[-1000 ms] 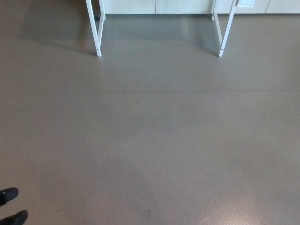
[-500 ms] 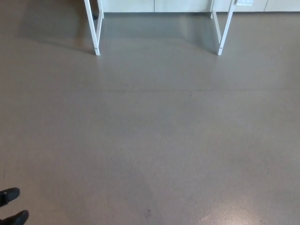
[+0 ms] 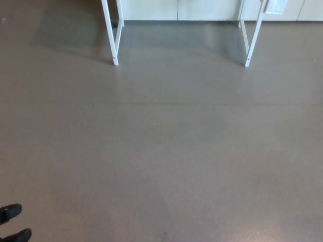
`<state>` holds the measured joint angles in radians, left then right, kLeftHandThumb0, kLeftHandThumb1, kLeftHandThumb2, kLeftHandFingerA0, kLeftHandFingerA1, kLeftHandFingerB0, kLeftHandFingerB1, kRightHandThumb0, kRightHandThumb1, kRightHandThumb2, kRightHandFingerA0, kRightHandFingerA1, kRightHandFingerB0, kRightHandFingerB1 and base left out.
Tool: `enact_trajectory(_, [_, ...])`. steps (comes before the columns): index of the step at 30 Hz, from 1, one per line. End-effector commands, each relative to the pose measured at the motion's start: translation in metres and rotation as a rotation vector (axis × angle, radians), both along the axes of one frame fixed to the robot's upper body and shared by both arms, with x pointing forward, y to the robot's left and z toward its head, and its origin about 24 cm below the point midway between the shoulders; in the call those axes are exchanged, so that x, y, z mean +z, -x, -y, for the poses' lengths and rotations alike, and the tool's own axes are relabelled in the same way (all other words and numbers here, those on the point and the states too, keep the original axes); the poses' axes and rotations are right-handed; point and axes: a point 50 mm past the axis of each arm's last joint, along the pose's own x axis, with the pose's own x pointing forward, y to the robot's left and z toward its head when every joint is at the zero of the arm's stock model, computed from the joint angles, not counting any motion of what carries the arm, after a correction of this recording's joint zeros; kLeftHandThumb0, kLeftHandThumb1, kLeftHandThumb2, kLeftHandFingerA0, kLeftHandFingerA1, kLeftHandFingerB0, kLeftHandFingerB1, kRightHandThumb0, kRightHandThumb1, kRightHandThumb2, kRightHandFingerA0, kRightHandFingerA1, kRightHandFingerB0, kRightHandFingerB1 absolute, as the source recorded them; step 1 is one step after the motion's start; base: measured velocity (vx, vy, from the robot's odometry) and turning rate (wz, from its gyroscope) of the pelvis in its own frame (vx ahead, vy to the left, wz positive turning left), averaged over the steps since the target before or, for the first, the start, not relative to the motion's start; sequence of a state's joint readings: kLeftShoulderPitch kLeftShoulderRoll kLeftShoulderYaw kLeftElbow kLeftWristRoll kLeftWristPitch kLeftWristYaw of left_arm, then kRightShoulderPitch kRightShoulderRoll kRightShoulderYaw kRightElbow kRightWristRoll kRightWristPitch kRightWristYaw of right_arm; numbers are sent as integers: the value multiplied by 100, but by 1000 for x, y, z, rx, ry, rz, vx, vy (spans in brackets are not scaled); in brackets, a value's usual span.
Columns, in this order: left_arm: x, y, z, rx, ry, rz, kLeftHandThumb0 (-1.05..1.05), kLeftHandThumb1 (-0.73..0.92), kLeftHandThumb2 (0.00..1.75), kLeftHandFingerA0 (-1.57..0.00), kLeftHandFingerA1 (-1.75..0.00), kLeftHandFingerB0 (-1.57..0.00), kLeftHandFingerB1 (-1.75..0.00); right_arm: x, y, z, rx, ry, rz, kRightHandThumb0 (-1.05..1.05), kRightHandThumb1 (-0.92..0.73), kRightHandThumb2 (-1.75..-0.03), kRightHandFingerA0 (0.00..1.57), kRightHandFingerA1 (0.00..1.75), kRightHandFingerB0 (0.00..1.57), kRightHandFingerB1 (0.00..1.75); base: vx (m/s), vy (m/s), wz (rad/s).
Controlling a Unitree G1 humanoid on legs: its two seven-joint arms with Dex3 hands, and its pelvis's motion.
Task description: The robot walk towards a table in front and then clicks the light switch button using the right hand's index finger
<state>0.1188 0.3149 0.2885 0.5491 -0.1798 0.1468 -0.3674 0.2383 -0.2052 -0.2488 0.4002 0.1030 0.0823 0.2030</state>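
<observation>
Only the white legs of the table show, at the top of the head view: the left legs (image 3: 114, 40) and the right legs (image 3: 251, 43), standing on the grey-brown floor ahead of me. A small white plate (image 3: 276, 6) sits at the top edge beside the right legs; it is cut off, and I cannot tell whether it is the light switch. The tabletop is out of view. A small black part of my left hand (image 3: 12, 223) shows in the bottom left corner, holding nothing that I can see. My right hand does not show.
A wide stretch of grey-brown floor (image 3: 166, 151) lies between me and the table legs. Pale cabinet fronts or a wall (image 3: 181, 9) run along the top edge behind the table.
The whole picture has shifted a little right and down, so the camera has moved. The table legs sit slightly lower and further right in the picture. My left hand keeps its place.
</observation>
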Motion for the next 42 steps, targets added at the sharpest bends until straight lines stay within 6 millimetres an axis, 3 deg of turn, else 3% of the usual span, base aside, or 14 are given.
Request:
enact_trajectory(1, [1, 2, -5, 8, -5, -10, -23, 53, 55, -44, -46, -40, -38, 0, 2, 2, 7, 20, 1, -11, -53, -92, 31, 58, 9, 48, 41, 249, -29])
enact_trajectory(10, [2, 2, -3, 8, -6, -6, -22, 54, 56, -44, -45, -40, -39, 1, 2, 1, 28, 29, 0, -10, -54, -93, 32, 59, 9, 48, 173, 213, -7])
enact_trajectory(27, [0, 5, -3, -4, -16, -14, -24, 52, 55, -45, -45, -40, -38, 0, 3, 2, 58, 52, -21, -10, -54, -92, 33, 59, 10, 48, 172, -121, 10])
enact_trajectory(32, [-10, 30, 0, -3, -24, -77, -22, 54, 56, -49, -46, -43, -38, -8, 31, 3, 59, 46, -78, -10, -55, -93, 34, 59, 9, 47, 195, 53, -6])
enact_trajectory(42, [-14, 51, 3, -48, -25, -121, -24, 62, 58, -45, -45, -38, -38, -20, 51, -1, 69, 33, -117, -11, -53, -92, 38, 62, 11, 48, 226, 99, 1])
